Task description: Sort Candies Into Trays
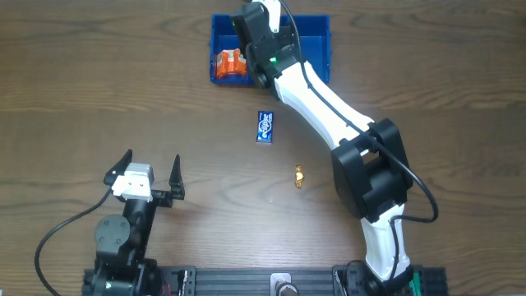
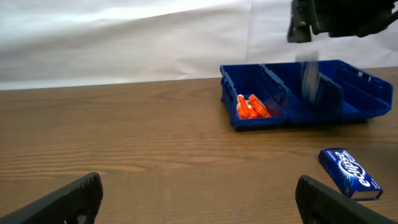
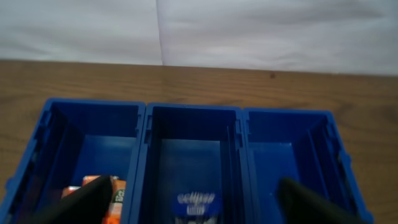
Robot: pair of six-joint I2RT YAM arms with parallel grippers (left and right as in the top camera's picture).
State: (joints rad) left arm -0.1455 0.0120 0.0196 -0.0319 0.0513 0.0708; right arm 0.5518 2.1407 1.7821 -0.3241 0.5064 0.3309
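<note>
The right arm stretches from its base at the near edge diagonally across the wooden tabletop (image 1: pixel 99 82), white forearm extended and wrist poised above the blue tray (image 1: pixel 319 41) at the far side. The right gripper (image 3: pixel 196 186) hangs over the tray's middle compartment, its jaws spread wide and clasping nothing. The left arm is folded close to its own base. The left gripper (image 1: pixel 149 160) is held high over bare wood, well apart from the tray, its jaws likewise wide open and empty.

The tray is a single blue bin split by two walls into three compartments side by side. The left compartment holds a small heap of orange candies (image 1: pixel 231 63) bunched at its near end. In the middle one, directly below the right gripper, a blue-wrapped piece (image 3: pixel 196 202) shows against the floor of the bin, though whether it has settled there cannot be told. From the left wrist view only a blurred streak appears at that spot.

Two sweets lie out on the tabletop. A loose blue candy (image 1: pixel 265 127) sits just in front of the tray, beside the right arm's forearm. A small gold candy (image 1: pixel 299 176) lies nearer the arms' bases, close to the right arm's dark elbow housing.
</note>
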